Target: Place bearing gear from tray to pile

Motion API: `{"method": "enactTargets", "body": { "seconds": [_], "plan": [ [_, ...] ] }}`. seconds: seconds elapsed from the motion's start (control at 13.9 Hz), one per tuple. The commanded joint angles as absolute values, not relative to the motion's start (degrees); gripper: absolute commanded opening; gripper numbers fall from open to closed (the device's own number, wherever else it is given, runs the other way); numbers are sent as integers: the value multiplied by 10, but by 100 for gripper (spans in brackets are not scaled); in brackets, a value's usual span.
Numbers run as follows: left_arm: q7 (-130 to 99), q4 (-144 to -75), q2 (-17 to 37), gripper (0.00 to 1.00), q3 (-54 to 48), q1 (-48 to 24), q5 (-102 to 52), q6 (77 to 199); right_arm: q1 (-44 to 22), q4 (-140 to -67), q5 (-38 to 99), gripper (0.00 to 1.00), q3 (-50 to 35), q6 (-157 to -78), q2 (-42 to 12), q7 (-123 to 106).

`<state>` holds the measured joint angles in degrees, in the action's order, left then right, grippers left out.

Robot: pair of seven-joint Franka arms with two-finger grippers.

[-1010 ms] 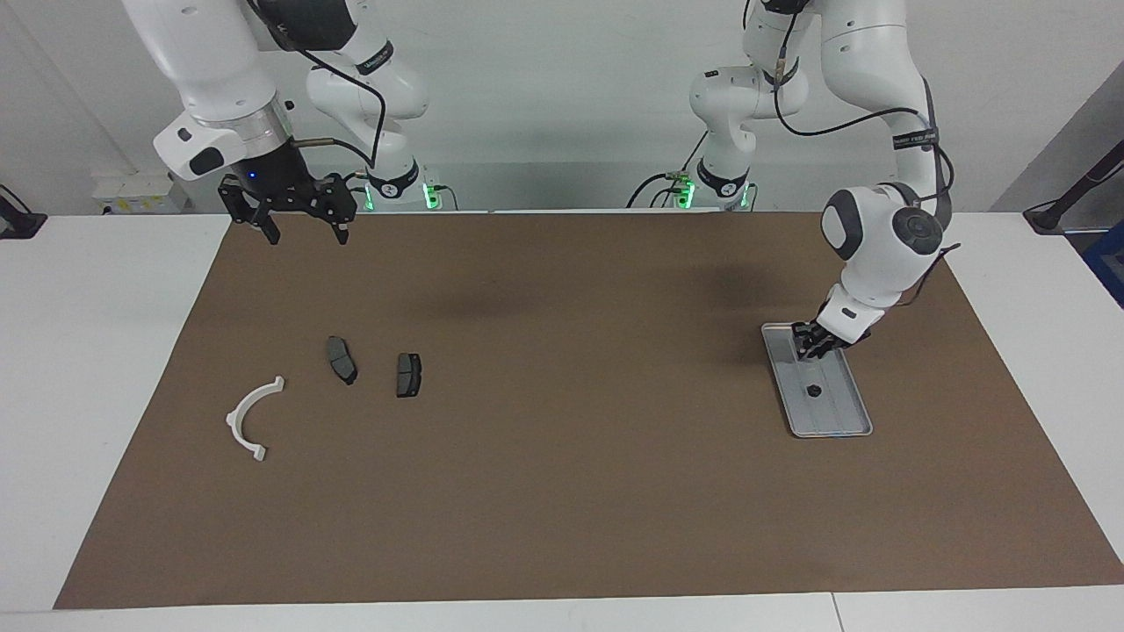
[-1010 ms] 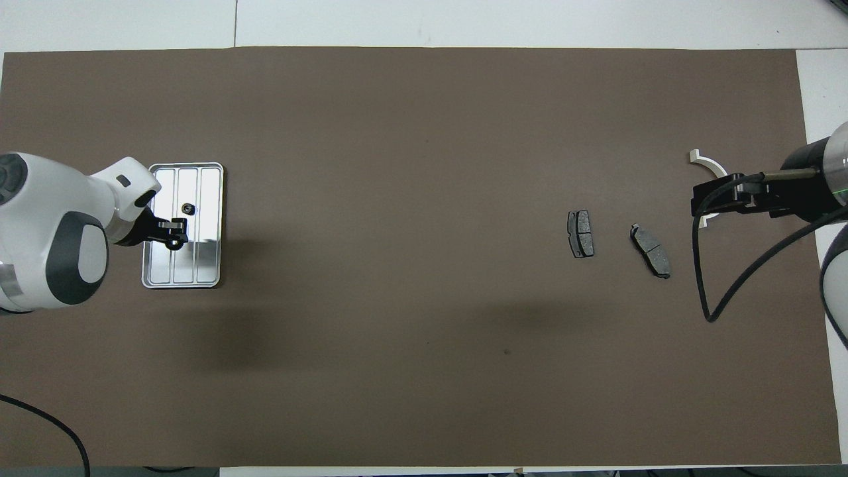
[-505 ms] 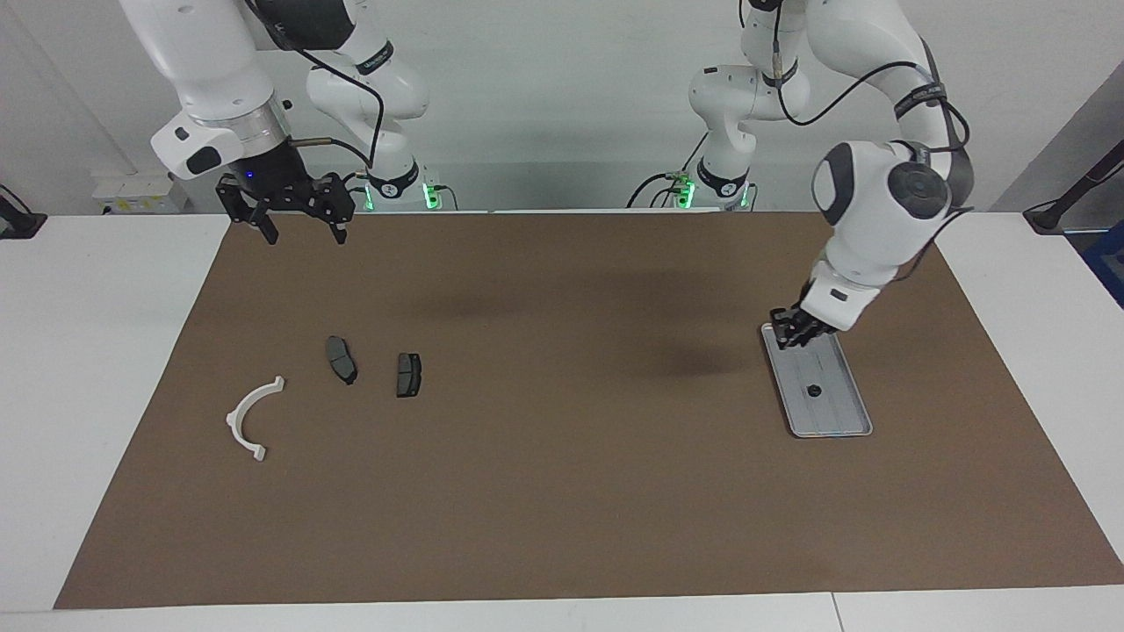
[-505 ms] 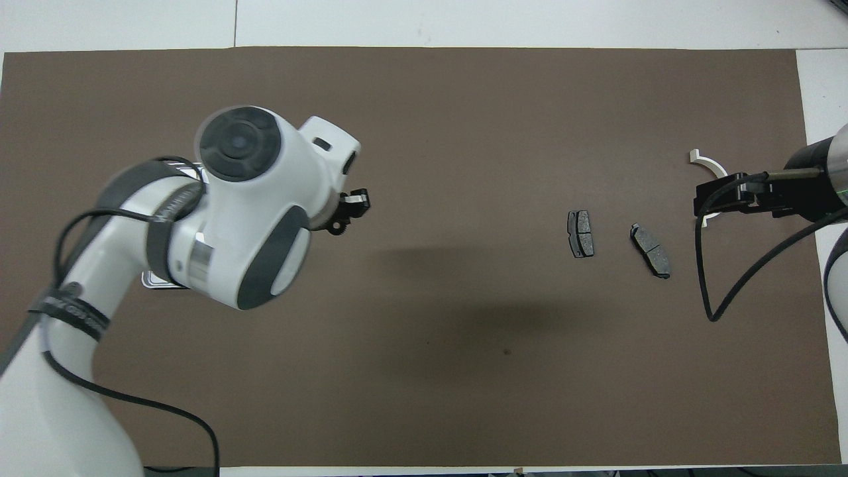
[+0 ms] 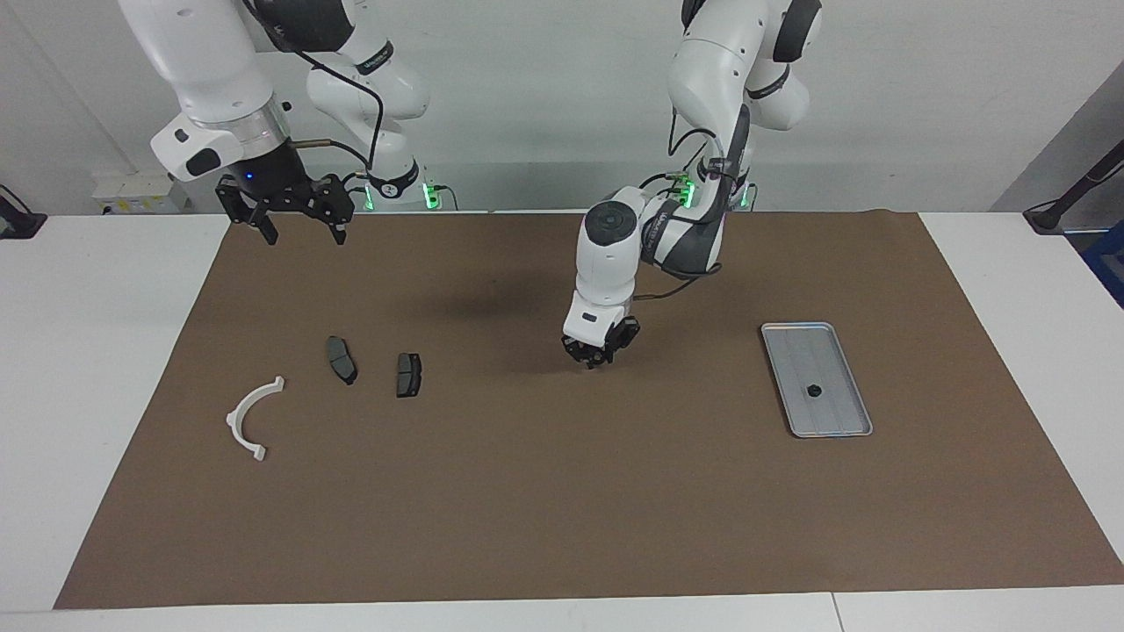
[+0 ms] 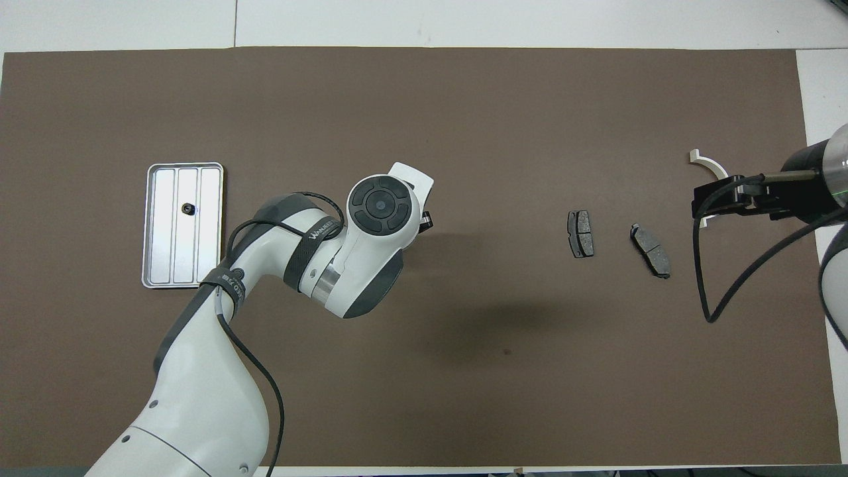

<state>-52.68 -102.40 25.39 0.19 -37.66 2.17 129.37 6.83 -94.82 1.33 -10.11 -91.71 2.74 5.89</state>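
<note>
in the overhead view the left arm's wrist covers the left gripper (image 5: 600, 355) almost entirely. in the facing view its fingertips are too small to show whether they hold anything. the right gripper (image 6: 712, 199) overlaps the middle of the white bracket (image 6: 703, 159). the part on the tray (image 5: 843, 420) is too small to identify.

Bare brown mat (image 5: 544, 491) btwn tray (image 5: 845, 424) and pile: left gripper low in the lane. Only the left gripper (image 5: 600, 355) hangs over the mid-mat (arm slanting down from robots' side). Two pads (image 5: 342, 359) (image 5: 408, 374) lie close together, white bracket (image 5: 252, 416) apart from them. Right gripper (image 5: 303, 224) waits over mat's bracket end.
</note>
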Motion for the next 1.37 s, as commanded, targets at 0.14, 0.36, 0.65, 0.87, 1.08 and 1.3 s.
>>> {"method": "enactTargets", "body": {
  "seconds": [0.14, 0.36, 0.65, 0.87, 1.08, 1.3],
  "plan": [
    [-562, -1076, 237, 0, 10, -388, 33, 1352, 65, -1055, 18, 100, -107, -1044, 38, 69],
    [-561, -1081, 236, 0, 11, -388, 34, 1357, 47, -1084, 18, 100, -107, -1112, 5, 109],
    [-545, -1056, 223, 100, 14, -369, 36, 1310, 9, -1085, 18, 100, -107, -1188, -65, 187],
    [-423, -1047, 133, 100, 11, -297, 29, 1225, -30, -1084, 18, 100, -106, -1242, -107, 263],
    [-273, -1036, 98, 100, 11, -197, 12, 1176, -95, -1077, 7, 100, -106, -1287, -147, 375],
    [-133, -1024, 97, 100, 11, -102, 4, 1136, -159, -1042, -54, 100, -105, -1287, -181, 474]
  ]
}}
